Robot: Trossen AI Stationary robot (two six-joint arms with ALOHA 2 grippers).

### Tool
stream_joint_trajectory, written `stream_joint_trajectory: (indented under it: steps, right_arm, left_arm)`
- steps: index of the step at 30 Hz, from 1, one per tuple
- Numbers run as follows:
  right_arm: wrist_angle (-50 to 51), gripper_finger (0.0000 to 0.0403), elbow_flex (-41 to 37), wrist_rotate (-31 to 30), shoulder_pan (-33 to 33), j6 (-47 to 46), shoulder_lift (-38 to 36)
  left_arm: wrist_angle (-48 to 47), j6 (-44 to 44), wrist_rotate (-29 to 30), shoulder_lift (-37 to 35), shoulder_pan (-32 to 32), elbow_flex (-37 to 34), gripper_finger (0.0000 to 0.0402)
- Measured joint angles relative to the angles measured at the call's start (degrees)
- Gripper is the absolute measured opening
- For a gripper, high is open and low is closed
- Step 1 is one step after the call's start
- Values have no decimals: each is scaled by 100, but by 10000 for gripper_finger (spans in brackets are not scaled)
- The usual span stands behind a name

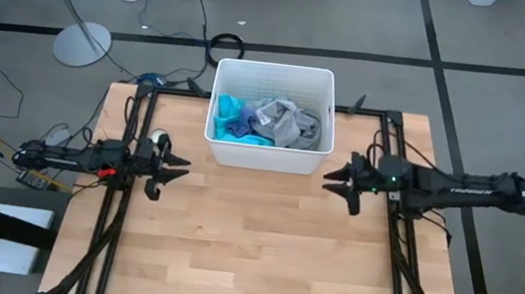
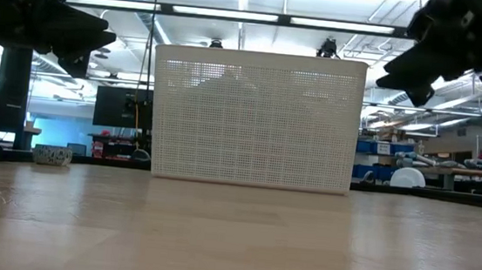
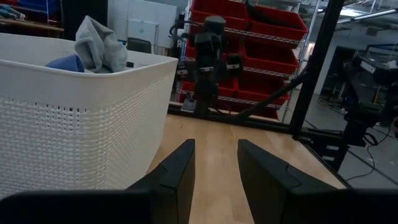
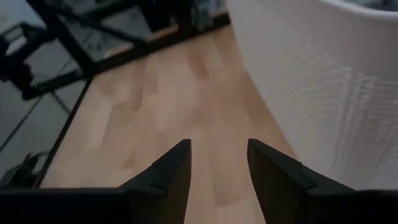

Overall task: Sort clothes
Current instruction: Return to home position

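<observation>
High view: left gripper (image 1: 181, 170) hung over table (image 1: 260, 252), just left of bin (image 1: 266, 159), jaws apart, gripping nothing. Clothes (image 1: 270, 123) lay heaped inside bin at table's far edge: turquoise piece (image 1: 227, 131) and blue piece (image 1: 238, 116) left, grey top (image 1: 292, 123) right. Right gripper (image 1: 330, 183) hung just right of bin, jaws apart, gripping nothing.

White latticed bin (image 1: 277, 67) holds grey top (image 1: 288, 120), turquoise shirt (image 1: 226, 133), blue piece (image 1: 237, 117).
</observation>
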State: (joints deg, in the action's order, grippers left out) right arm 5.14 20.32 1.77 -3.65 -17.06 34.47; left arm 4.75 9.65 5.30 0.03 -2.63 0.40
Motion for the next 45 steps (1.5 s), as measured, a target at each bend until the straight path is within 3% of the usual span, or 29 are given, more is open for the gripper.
stream_joint_trajectory:
  steps: [8,22,26,45]
  right_arm:
    - [-1116,157,-1147,-999,422,63,-1051]
    - [-639,158,-1780,-715,436,254,-3409]
    - [-962,158,-1970,-691,436,269,-3411]
    - [-679,158,-1981,-661,433,721,-3385]
  left_arm:
    - [0,0,0,0,0,-2,127]
    - [2,0,2,0,-2,-2,127]
    - [-2,1,2,0,-2,-2,127]
    - [2,2,4,-2,-2,-2,127]
